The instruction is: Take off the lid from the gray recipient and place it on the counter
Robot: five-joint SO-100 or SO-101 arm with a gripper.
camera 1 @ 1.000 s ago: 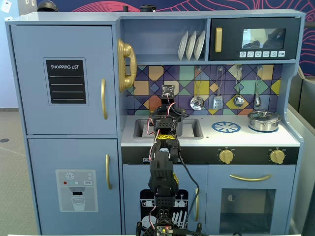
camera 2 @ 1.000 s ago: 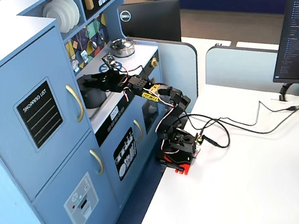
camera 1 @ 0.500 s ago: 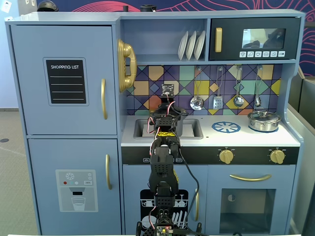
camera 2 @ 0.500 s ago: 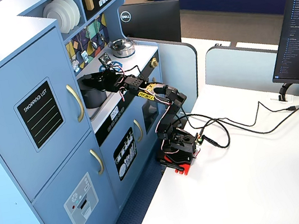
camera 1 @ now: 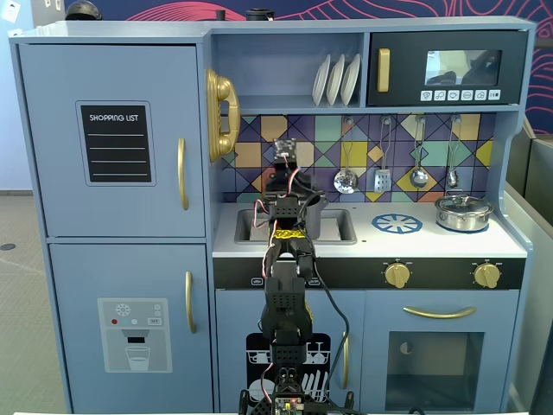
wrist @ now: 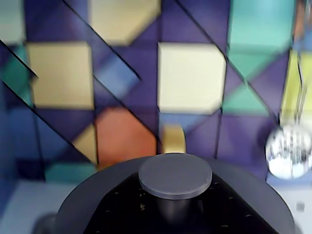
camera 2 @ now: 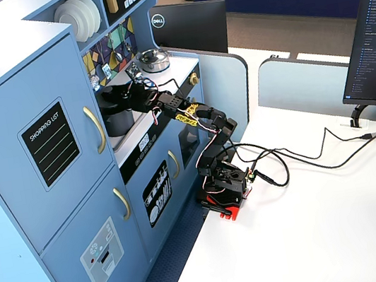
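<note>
In the wrist view the dark gray lid (wrist: 175, 175) fills the bottom, its round knob in the middle. My gripper (wrist: 175, 207) straddles the knob's stem, with black fingers (wrist: 126, 209) close against it on both sides, so it looks shut on it. I cannot tell whether the lid still rests on the pot. In both fixed views the gray pot (camera 1: 313, 220) (camera 2: 119, 121) stands in the sink (camera 1: 341, 226) of the white counter (camera 1: 432, 244). The gripper (camera 1: 289, 199) (camera 2: 111, 96) is right above it, and the arm hides most of the pot and lid.
The blue burner circle (camera 1: 397, 224) and the shiny silver pot (camera 1: 464, 213) (camera 2: 154, 60) lie to the right on the counter. Utensils (camera 1: 346, 180) hang on the tiled backsplash behind. A shiny strainer (wrist: 288, 151) and the gold faucet (wrist: 173, 139) are close behind the lid.
</note>
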